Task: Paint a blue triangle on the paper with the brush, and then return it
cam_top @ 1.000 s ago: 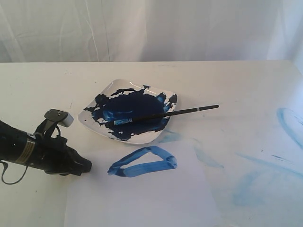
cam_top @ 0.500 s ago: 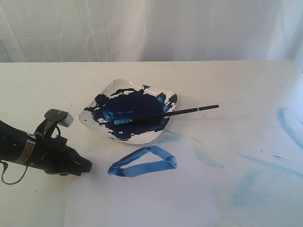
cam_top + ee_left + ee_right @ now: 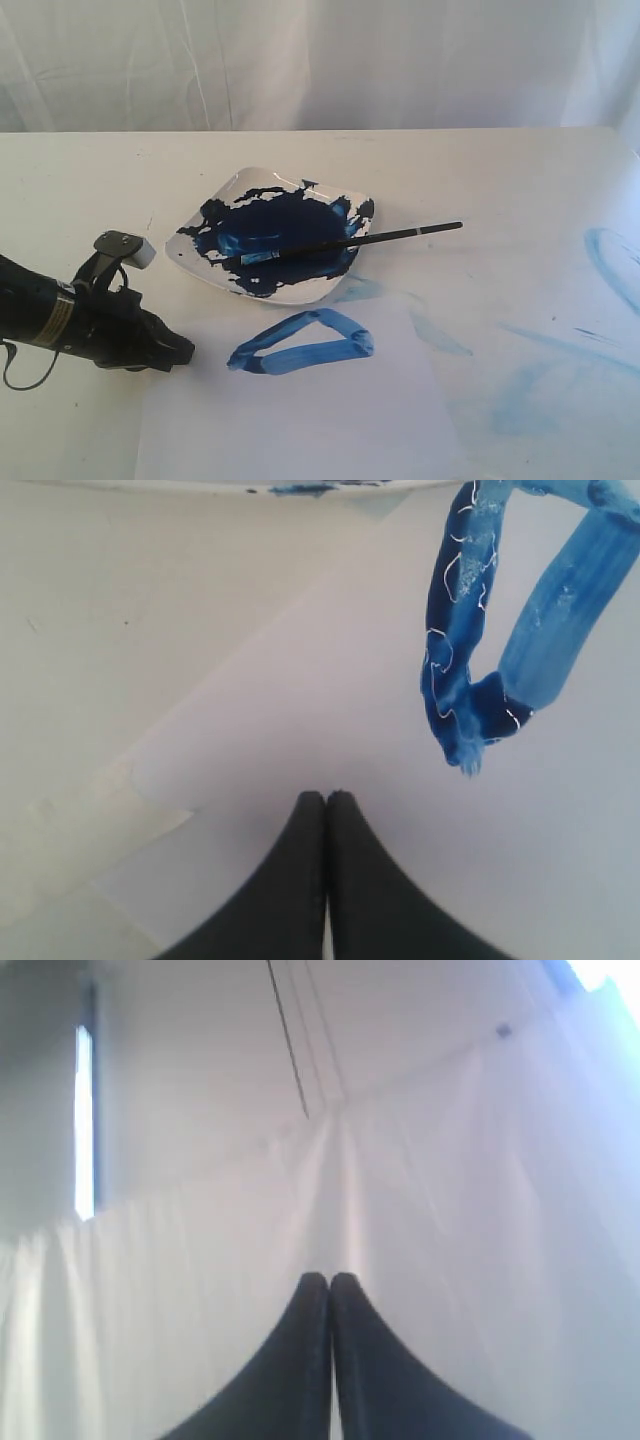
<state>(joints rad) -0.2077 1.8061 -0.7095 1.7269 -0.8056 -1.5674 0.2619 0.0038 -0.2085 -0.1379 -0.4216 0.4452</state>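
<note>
Bright, washed-out — soft, slightly blurred

A curtained lab-style test setup: white drapes (image 3: 300, 60) behind a paint-smeared white table (image 3: 490, 170).

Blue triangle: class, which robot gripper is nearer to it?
Left. The left gripper is beside the blue triangle; the right gripper points at a white curtain, outside the exterior view.

My left gripper (image 3: 178, 352) is black, its arm ringed by a pale gold band. My right gripper (image 3: 330, 1280) is black too. The blue triangle (image 3: 303, 343) is streaky mid-blue, darkest at one corner, with a white centre, on white paper (image 3: 300, 430). The white dish (image 3: 250, 180) holds a navy paint pool (image 3: 290, 222) streaked with lighter blue. The brush (image 3: 400, 234) is black with a silver band. Pale-blue smears (image 3: 440, 335) mark the white table (image 3: 80, 180).
</note>
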